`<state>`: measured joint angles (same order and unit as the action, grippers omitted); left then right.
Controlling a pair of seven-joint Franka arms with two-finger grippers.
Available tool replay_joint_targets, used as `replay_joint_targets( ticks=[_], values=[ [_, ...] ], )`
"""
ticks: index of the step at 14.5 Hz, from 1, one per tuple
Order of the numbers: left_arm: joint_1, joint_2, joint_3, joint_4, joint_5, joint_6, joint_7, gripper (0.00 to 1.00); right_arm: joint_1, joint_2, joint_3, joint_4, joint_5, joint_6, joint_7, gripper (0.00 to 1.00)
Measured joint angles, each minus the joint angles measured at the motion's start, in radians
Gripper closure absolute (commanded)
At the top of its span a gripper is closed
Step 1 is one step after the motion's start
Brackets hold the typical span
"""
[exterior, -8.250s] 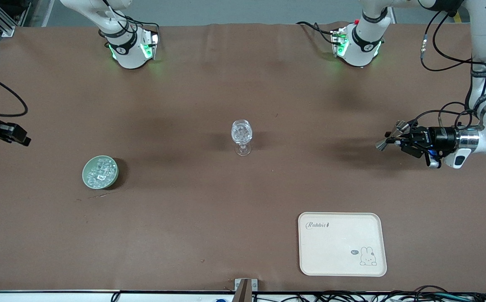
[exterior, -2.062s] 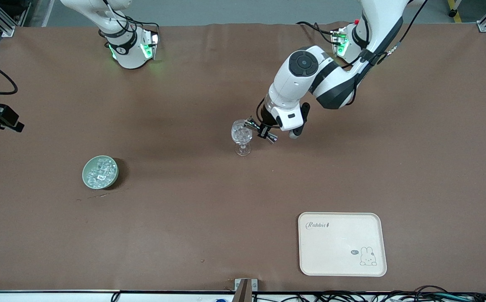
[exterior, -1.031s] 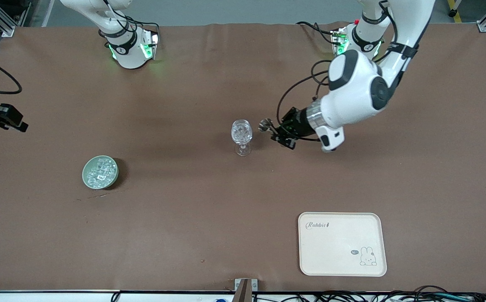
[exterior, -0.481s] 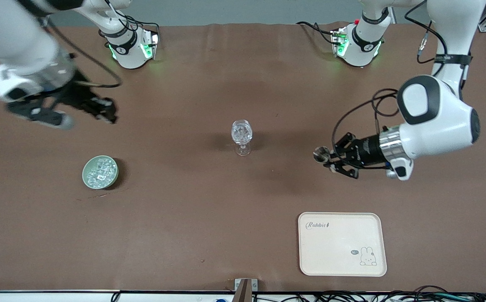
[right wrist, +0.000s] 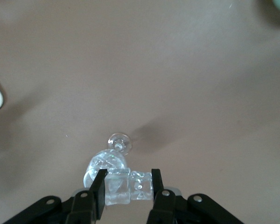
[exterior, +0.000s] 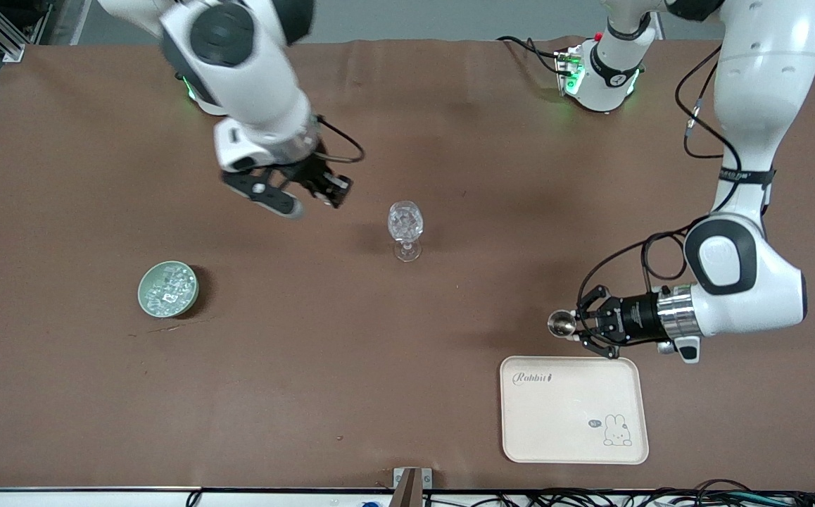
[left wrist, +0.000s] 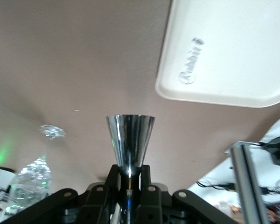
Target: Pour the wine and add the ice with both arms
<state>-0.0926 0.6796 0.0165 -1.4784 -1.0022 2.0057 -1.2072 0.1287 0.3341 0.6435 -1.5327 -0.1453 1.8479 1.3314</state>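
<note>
Brown tabletop: our right gripper [right wrist: 126,189] pinches ice [right wrist: 128,186] beside the glass [exterior: 405,227]; chunks could slip. Left gripper [left wrist: 129,179] grips metal jigger [left wrist: 129,143] near tray [exterior: 520,422].

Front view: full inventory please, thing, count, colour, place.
wine glass: one, clear, mid-table, ice chunks inside
bowl: one, pale green, toward the right arm's end, filled with ice
tray: one, cream, rabbit print, nearest the front camera
metal cup: one, silver, held over the table beside the tray's rim
ice cubes: two, clear, between the right fingers
left gripper: black, shut on the metal cup
right gripper: black, over the table beside the wine glass
</note>
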Motion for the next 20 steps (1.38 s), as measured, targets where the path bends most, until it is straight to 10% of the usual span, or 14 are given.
replay_joint_targets(
  ticks=[6, 20],
  values=[
    [0.0, 0.111, 0.102, 0.061, -0.246, -0.01, 0.187, 1.0, 0.09, 0.187, 0.035, 0.006, -0.136, 0.11, 0.196, 0.98],
    [-0.003, 0.312, 0.17, 0.199, -0.633, -0.005, 0.294, 1.0, 0.143, 0.231, 0.038, 0.016, -0.168, 0.121, 0.254, 0.85]
  ],
)
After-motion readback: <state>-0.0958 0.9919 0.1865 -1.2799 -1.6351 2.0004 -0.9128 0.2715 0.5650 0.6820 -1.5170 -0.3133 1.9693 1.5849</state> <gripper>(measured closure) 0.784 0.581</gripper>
